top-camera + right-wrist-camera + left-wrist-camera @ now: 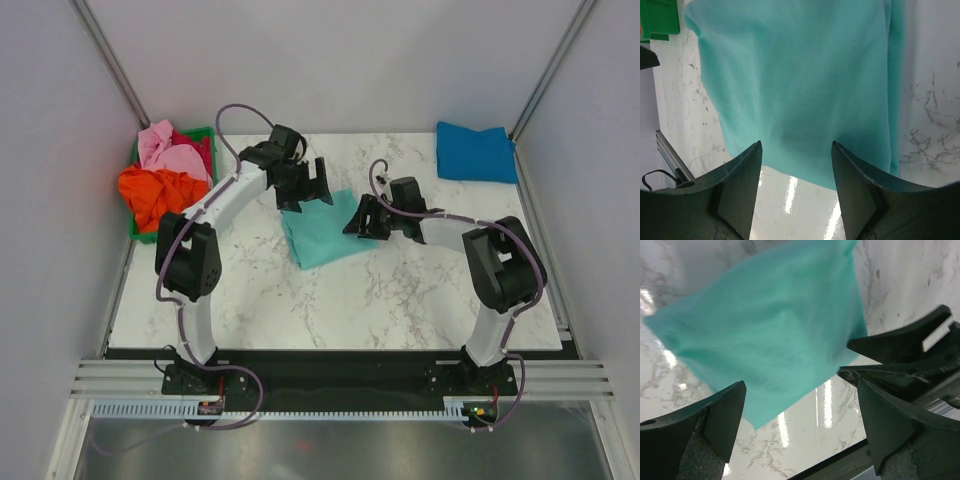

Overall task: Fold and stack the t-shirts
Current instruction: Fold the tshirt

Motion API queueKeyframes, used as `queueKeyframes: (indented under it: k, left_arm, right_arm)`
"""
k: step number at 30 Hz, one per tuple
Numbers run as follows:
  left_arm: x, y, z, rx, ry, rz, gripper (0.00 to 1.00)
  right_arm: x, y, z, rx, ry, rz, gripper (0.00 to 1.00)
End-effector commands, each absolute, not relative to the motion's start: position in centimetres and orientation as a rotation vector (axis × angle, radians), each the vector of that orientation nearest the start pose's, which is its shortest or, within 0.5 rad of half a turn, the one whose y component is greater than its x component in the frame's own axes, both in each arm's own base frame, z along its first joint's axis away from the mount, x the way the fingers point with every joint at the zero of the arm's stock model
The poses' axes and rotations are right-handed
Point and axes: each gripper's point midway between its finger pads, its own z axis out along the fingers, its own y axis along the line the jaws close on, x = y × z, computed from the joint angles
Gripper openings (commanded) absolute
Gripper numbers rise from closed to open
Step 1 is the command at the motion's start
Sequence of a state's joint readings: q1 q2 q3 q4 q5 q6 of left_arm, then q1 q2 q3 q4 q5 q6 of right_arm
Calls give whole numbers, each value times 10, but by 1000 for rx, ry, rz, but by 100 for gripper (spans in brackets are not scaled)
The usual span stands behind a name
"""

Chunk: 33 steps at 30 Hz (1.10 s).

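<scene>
A mint-teal t-shirt (322, 234) lies folded flat on the marble table's middle; it also shows in the left wrist view (770, 335) and the right wrist view (800, 80). A bright blue t-shirt (476, 152) lies folded at the back right. Orange (158, 193), pink (168, 150) and red (205, 152) shirts are heaped in the crate. My left gripper (312, 190) is open and empty above the teal shirt's far edge; in its wrist view (801, 392) nothing sits between the jaws. My right gripper (357, 217) is open and empty at the shirt's right edge, as its wrist view (796, 145) shows.
A green plastic crate (137, 233) stands at the table's back left. Grey enclosure walls and metal posts bound the table on three sides. A black strip and rail run along the near edge (340, 355).
</scene>
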State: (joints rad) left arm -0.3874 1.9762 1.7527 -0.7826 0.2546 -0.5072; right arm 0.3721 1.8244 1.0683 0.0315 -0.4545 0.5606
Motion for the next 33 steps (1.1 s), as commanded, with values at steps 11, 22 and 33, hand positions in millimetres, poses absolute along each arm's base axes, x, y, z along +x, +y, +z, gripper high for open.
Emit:
queueKeyframes:
  k: [11, 22, 33]
  left_arm:
    - [462, -200, 70, -39, 2692, -396, 100]
    - [489, -198, 186, 90, 2500, -360, 100]
    - [336, -167, 227, 163, 2439, -371, 100]
  right_arm:
    - [309, 238, 10, 107, 2471, 1077, 62]
    - [269, 255, 106, -66, 2394, 963, 83]
    - [347, 182, 147, 69, 2300, 682, 94]
